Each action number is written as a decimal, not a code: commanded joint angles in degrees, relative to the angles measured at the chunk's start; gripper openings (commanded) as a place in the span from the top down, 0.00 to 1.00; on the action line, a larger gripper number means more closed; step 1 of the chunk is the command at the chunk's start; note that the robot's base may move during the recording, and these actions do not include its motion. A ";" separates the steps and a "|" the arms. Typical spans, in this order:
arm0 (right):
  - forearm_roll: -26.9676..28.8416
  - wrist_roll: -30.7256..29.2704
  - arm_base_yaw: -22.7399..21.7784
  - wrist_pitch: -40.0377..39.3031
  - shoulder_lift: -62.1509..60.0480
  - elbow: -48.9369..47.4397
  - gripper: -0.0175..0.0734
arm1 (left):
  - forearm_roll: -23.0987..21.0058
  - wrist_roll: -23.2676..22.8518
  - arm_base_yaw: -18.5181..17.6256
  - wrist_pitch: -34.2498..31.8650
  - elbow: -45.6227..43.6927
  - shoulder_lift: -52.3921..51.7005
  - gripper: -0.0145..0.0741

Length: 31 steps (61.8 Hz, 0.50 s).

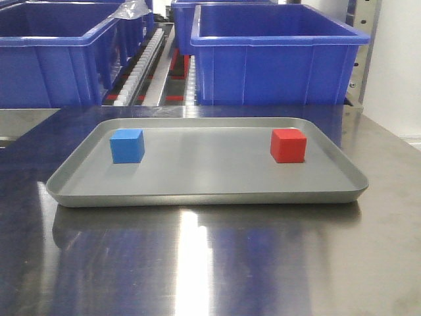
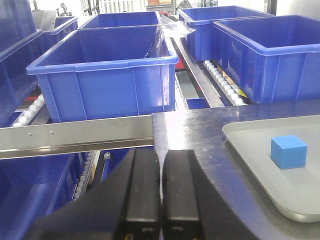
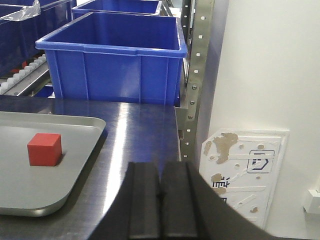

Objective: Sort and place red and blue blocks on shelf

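A blue block [image 1: 127, 145] sits at the left end of a shallow grey tray [image 1: 204, 195] and a red block [image 1: 288, 145] at the right end. The left wrist view has the blue block [image 2: 288, 151] ahead and to the right of my left gripper [image 2: 160, 156], which is shut and empty at the table's left edge. The red block [image 3: 44, 149] lies ahead and left of my right gripper [image 3: 159, 167], also shut and empty, near the table's right edge. The shelf [image 1: 161, 66] with white roller tracks runs behind the table. Neither gripper shows in the front view.
Large blue bins [image 1: 276, 52] stand on the shelf rollers behind the table, left [image 2: 105, 70] and right [image 3: 115, 55]. A grey perforated upright [image 3: 192, 80] rises at the table's right edge, with a white wall beyond it. The steel tabletop [image 1: 210, 263] is shiny.
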 commanded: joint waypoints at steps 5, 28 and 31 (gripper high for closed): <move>-0.69 -0.43 -0.05 -5.49 -1.16 -1.32 0.74 | -0.51 -0.51 0.07 -4.75 2.53 -1.25 0.70; -2.13 -0.43 -0.05 -6.56 -1.16 -2.26 0.74 | -0.51 -0.51 0.07 -4.75 2.53 -1.25 0.70; -3.54 -0.43 -0.05 -5.75 -1.16 -3.28 0.74 | -0.51 -0.51 0.07 -4.75 2.53 -1.25 0.70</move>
